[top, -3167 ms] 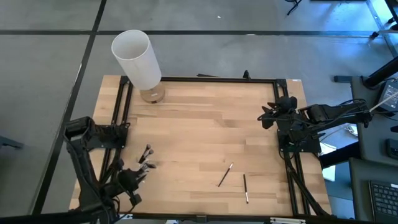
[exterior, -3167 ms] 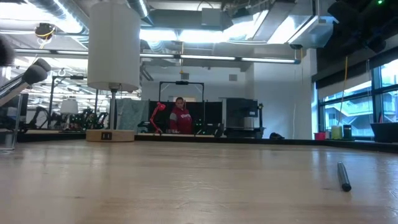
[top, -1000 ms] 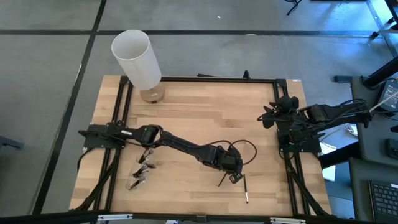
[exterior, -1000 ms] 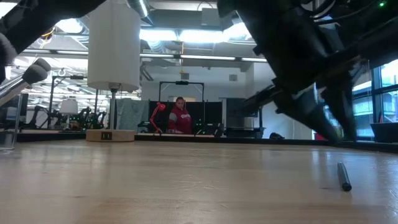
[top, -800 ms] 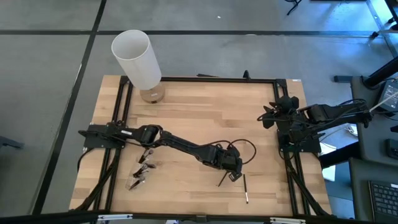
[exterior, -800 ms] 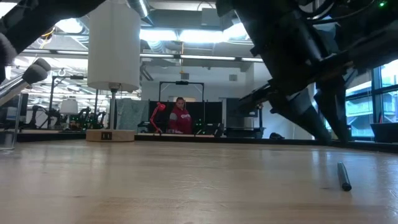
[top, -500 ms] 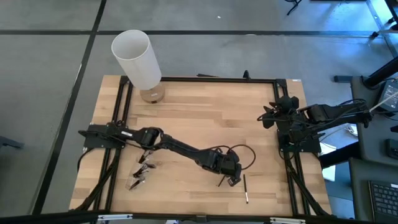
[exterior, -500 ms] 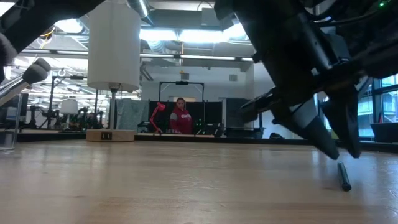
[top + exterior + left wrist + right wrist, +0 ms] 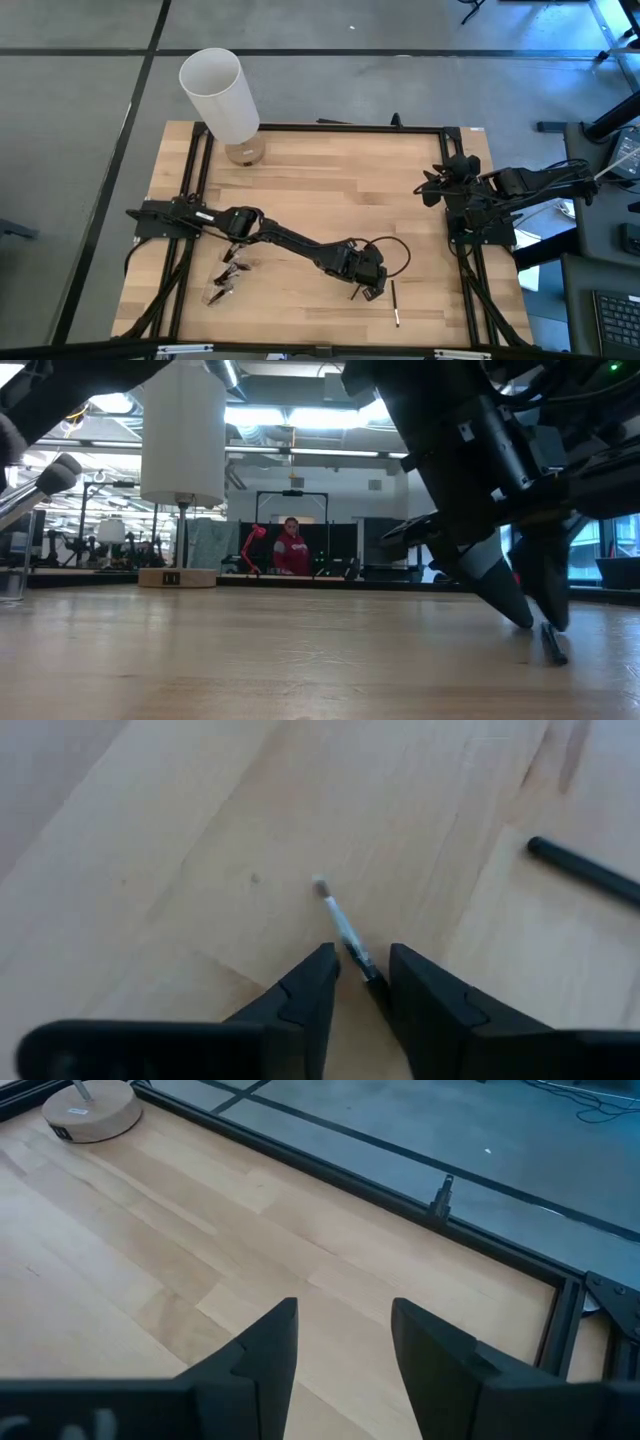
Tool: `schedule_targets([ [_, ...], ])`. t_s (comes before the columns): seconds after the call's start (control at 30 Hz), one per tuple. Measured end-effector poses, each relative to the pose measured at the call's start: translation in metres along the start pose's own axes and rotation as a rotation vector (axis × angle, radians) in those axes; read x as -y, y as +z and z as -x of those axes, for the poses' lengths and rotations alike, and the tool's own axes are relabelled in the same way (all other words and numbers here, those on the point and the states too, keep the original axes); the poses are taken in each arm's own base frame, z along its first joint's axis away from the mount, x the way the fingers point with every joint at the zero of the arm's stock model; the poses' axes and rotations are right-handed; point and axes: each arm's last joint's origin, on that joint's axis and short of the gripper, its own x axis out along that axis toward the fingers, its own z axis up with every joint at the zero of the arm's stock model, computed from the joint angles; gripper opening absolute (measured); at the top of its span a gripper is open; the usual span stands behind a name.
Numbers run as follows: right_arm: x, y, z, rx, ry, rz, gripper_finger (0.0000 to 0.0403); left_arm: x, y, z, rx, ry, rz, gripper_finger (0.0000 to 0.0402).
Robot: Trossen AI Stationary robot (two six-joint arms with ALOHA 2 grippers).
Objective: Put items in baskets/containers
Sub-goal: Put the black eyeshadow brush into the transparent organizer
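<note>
Wooden table (image 9: 330, 190) with left gripper (image 9: 366, 288) lowered at its near-centre, jaws part-open astride a slim makeup brush (image 9: 340, 925), not yet clamped. Right gripper (image 9: 340, 1342) waits open at the right edge. Several brushes (image 9: 228, 272) already fill the clear cup; a second loose brush (image 9: 396, 304) remains.

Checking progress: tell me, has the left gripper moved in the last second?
Yes. The left gripper has slid nearer the table's front edge, down over a brush.

2 thin dark makeup brushes lie flat on the wood: one pale-tipped brush (image 9: 340, 925) slanted, one black-handled brush (image 9: 395, 302) just beside it. A cluster of dark brushes (image 9: 232, 262) stands in an upright transparent cup (image 9: 216, 293) near the left edge.
</note>
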Motion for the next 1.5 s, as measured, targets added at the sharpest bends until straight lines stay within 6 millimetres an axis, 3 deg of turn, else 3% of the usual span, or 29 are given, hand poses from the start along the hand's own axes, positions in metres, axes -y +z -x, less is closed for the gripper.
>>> schedule_targets([
  [0.17, 0.0, 0.0, 0.0, -0.002, 0.001, 0.0, 0.0163, -0.007, -0.007, -0.005, -0.067, 0.062, -0.08, 0.0049],
  [0.33, 0.0, 0.0, 0.0, -0.009, 0.006, 0.001, 0.0163, -0.013, -0.001, -0.002, -0.083, 0.064, -0.102, 0.0011],
  [0.47, 0.0, 0.0, 0.0, -0.01, 0.006, 0.002, 0.0163, -0.017, 0.007, 0.01, -0.07, 0.08, -0.128, 0.0015],
  [0.57, 0.0, 0.0, 0.0, -0.009, 0.006, 0.004, 0.0163, -0.029, 0.011, 0.027, -0.068, 0.205, -0.117, 0.0026],
  [0.63, 0.0, 0.0, 0.0, -0.009, 0.006, 0.004, 0.0163, -0.036, 0.015, 0.046, -0.033, 0.301, -0.08, 0.0028],
  [0.77, 0.0, 0.0, 0.0, -0.009, 0.006, 0.004, 0.0163, -0.047, 0.015, 0.128, 0.046, 0.517, -0.023, 0.002],
  [0.83, 0.0, 0.0, 0.0, -0.014, 0.01, 0.003, 0.0163, -0.049, 0.003, 0.157, 0.067, 0.603, -0.009, 0.0017],
  [0.93, -0.001, 0.0, 0.0, -0.015, 0.013, -0.003, 0.0163, -0.039, -0.014, 0.183, 0.141, 0.559, -0.054, 0.0019],
  [1.0, -0.002, 0.0, -0.001, -0.017, 0.014, -0.005, 0.0163, -0.04, -0.02, 0.218, 0.207, 0.515, -0.012, 0.0021],
  [1.07, -0.004, -0.001, -0.002, -0.024, 0.015, -0.001, 0.0163, -0.042, -0.031, 0.24, 0.255, 0.493, -0.027, 0.0022],
  [1.2, -0.008, 0.0, -0.004, -0.026, 0.016, 0.001, 0.0163, -0.042, -0.059, 0.253, 0.276, 0.485, -0.067, 0.0022],
  [1.3, -0.012, -0.001, -0.005, -0.035, 0.021, 0.009, 0.0163, -0.052, -0.078, 0.274, 0.297, 0.457, -0.07, 0.0021],
  [1.5, -0.013, -0.001, -0.006, -0.04, 0.019, 0.018, 0.0163, -0.076, -0.123, 0.292, 0.317, 0.427, -0.045, 0.002],
])
